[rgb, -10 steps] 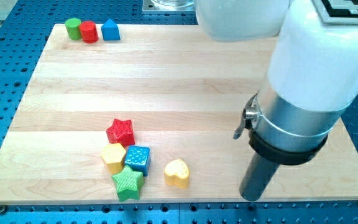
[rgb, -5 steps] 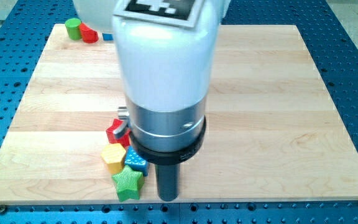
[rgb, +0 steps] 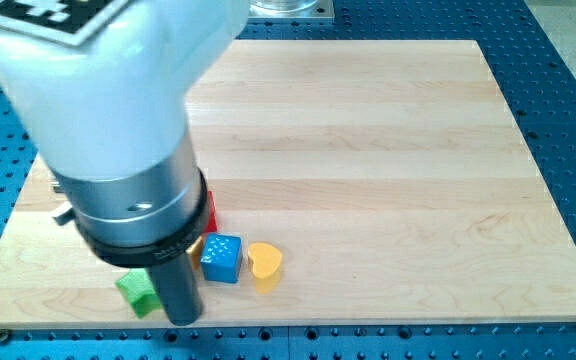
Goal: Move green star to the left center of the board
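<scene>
Right now in the camera view, my tip (rgb: 183, 318) sits near the surface's (rgb: 388, 150) bottom edge on the view's left, touching the right side of the green star (rgb: 139, 292), which is half hidden behind the rod. Just right of the rod is the blue cube (rgb: 221, 257), with the yellow heart (rgb: 264, 265) beside it. A sliver of a red block (rgb: 210, 211) peeks out behind the arm. Jaws: none in view, just the rod.
</scene>
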`<act>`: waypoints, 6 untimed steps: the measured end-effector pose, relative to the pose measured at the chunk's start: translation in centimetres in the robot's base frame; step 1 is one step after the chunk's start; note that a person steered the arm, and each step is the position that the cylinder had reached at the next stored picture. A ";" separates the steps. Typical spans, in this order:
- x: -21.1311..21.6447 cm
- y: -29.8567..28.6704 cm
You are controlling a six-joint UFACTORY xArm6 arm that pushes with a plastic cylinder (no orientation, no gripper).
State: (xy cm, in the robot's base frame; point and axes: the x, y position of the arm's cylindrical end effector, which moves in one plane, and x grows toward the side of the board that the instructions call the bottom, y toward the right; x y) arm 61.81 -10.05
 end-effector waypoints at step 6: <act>-13.7 -11.0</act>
